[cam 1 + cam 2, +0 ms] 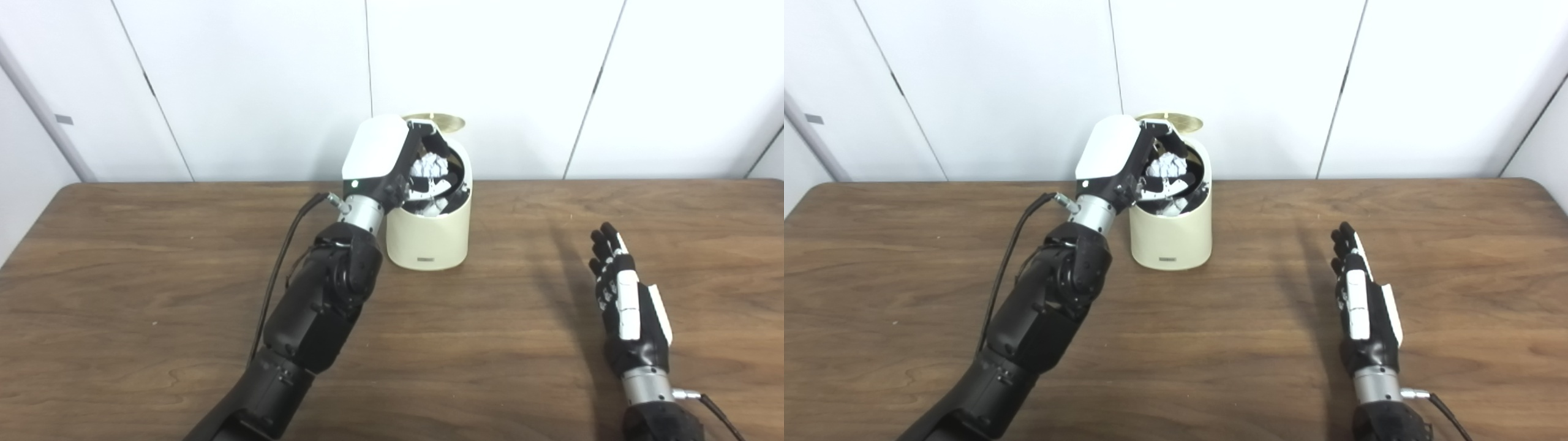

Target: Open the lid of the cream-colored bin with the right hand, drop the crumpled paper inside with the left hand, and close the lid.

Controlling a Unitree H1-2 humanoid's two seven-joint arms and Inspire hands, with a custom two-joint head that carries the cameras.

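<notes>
Cream bin point(429, 236) stands upright at the worktop's point(153, 294) back, lid point(442, 121) tipped up. Left hand point(392, 165) over its mouth, apparently curled on crumpled paper point(430, 166). Right hand point(628, 300) rests spread, empty.

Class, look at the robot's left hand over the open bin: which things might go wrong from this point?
1. The left hand holds the crumpled paper right at the bin mouth; pulling back might tip the bin.
2. The lid stands raised behind, and the right hand rests far off, so the lid might drop onto the fingers.
</notes>
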